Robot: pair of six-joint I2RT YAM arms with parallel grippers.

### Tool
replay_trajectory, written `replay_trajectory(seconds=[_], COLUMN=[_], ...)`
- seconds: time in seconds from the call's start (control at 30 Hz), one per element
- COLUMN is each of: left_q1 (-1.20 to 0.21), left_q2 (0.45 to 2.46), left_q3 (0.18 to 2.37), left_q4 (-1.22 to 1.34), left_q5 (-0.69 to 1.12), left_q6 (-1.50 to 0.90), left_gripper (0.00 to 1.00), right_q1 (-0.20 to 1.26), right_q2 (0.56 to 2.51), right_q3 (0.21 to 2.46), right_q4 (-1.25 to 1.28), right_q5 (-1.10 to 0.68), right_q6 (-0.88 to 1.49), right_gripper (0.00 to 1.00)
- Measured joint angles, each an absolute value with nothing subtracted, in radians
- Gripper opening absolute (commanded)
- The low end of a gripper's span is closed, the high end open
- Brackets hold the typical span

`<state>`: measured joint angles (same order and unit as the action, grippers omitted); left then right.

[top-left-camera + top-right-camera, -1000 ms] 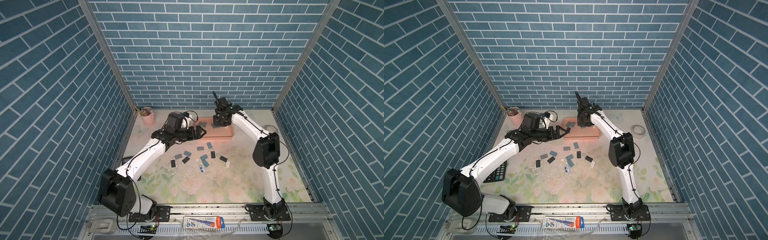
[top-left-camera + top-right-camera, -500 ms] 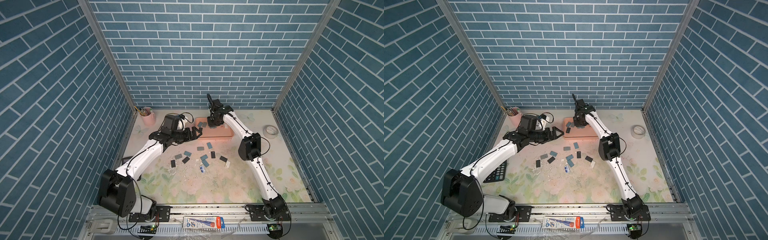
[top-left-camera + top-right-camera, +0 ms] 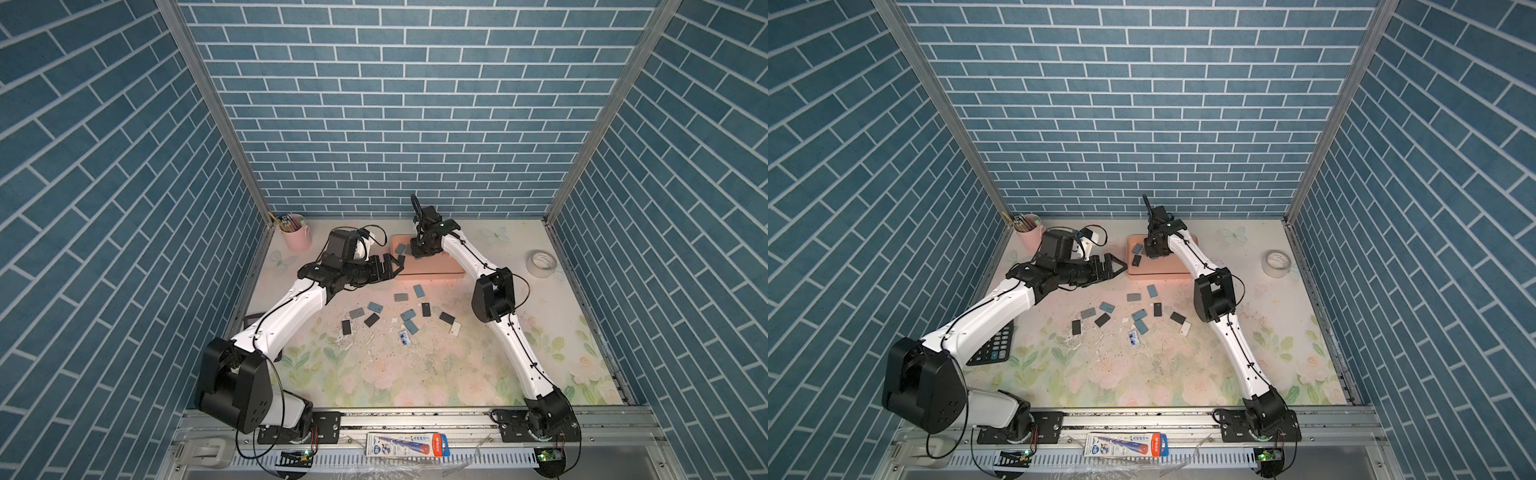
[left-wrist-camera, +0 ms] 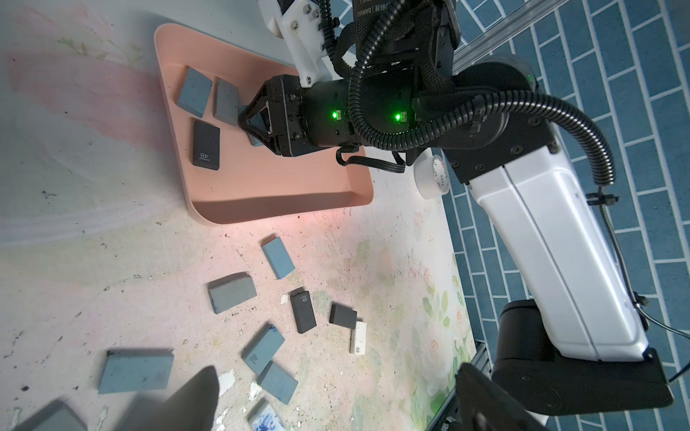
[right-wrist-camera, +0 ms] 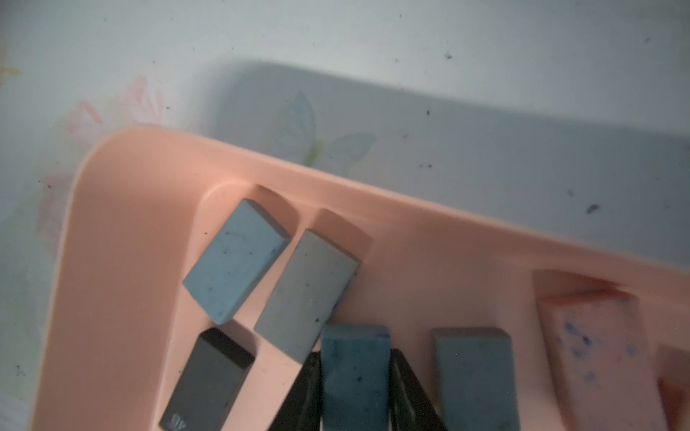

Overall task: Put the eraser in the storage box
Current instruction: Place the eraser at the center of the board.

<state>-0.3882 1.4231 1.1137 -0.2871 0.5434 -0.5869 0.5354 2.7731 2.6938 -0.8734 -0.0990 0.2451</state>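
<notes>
My right gripper (image 5: 354,354) is down inside the storage box (image 5: 112,261). Its jaws are close together and pinch a dark blue eraser (image 5: 354,384) from both sides. That eraser is in the box, next to a grey eraser (image 5: 306,291) and a black eraser (image 5: 209,384). My left gripper (image 3: 1118,266) hangs just beside the box's rim, jaws spread wide, nothing in them. Loose erasers (image 3: 1107,307) lie on the worktop (image 3: 1142,374).
</notes>
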Motion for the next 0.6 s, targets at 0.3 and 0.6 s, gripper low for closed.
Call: replay_trajectory(seconds=[0.3,0.6], left_q1=[-0.385,-0.384], left_q2=[1.426,1.433], left_q3=[1.114,1.118], left_q4=[-0.29,-0.33], left_q5=[0.543,0.518], left_q6=[-0.58,-0.556], left_gripper=[1.0,1.0], right_q1=[0.534,0.53], right_q2=[2.778,2.778], right_q3=[2.694,2.694], right_q4=[-0.847,-0.836], right_q5=[-0.053,-0.038], right_q6=[0.245,0.245], right_gripper=[0.36,0.43])
